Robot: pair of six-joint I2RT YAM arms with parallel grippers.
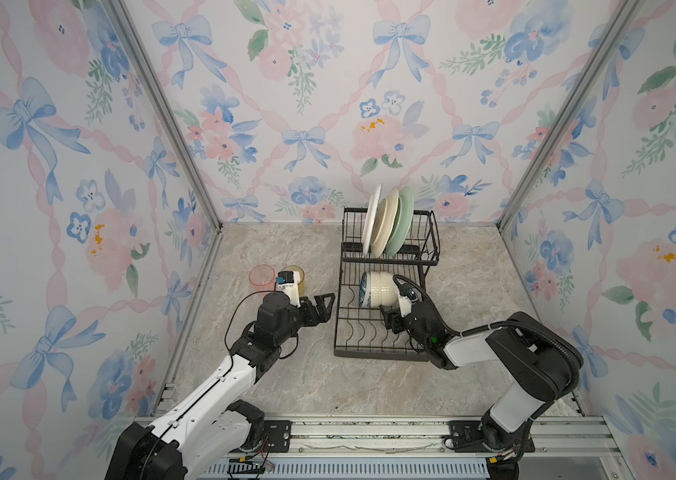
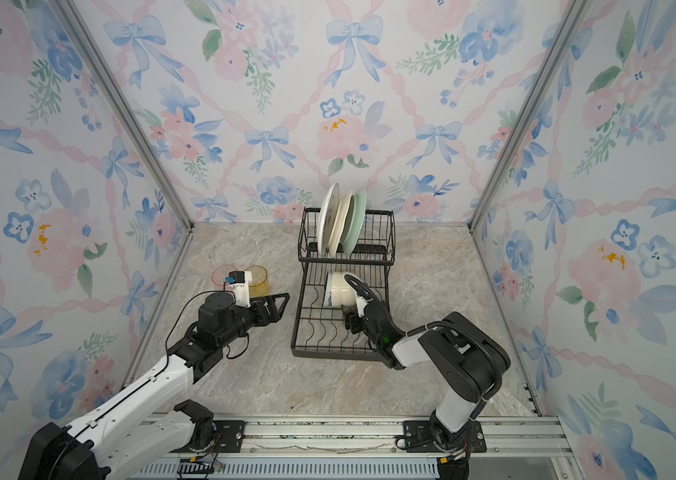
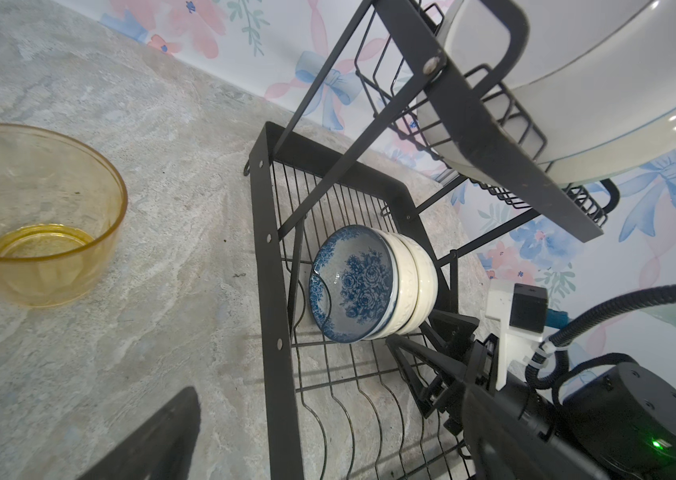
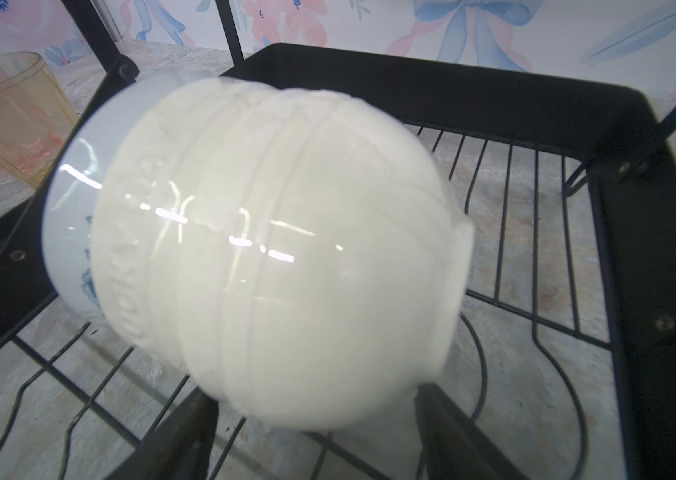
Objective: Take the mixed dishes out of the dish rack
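Observation:
The black wire dish rack stands at mid-table. Its raised basket holds three upright plates: white, cream and pale green. On the lower tray lie nested bowls on their side, a blue-and-white bowl inside cream bowls. My right gripper is shut on the outermost cream bowl, a finger on each side; the bowl is blurred. My left gripper hangs open and empty just left of the rack.
A pink tumbler and a yellow tumbler stand upright on the marble table, left of the rack, behind my left wrist. Flowered walls close in the back and both sides. An aluminium rail runs along the front.

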